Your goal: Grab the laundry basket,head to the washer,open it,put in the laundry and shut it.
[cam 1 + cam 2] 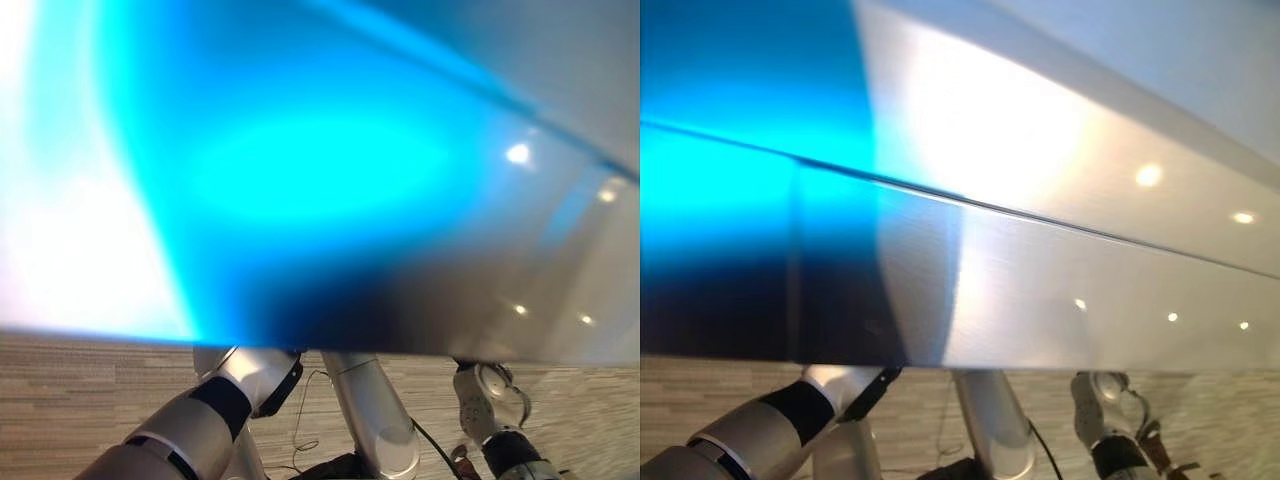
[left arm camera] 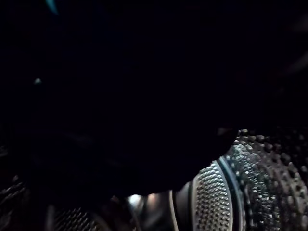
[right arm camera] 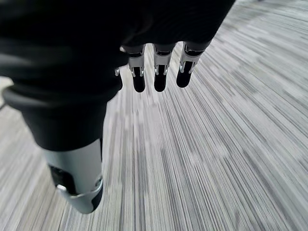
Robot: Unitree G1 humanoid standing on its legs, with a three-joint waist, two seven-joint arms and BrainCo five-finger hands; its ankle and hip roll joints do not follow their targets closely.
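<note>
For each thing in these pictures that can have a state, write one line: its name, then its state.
Right robot hand: open, fingers straight, holding nothing, hanging over the striped floor.
Left robot hand: reaches inside the washer drum; fingers hidden in the dark.
Washer: open, since the perforated drum shows.

A washer panel point(image 1: 1060, 290) stands close in front, spanning the scene from left to right, with floor point(image 1: 90, 390) below it on the near side. The left arm reaches forward under the panel's edge into the drum point(image 2: 250, 187). The right hand point(image 3: 159, 62) hangs over the floor, at the right.
</note>
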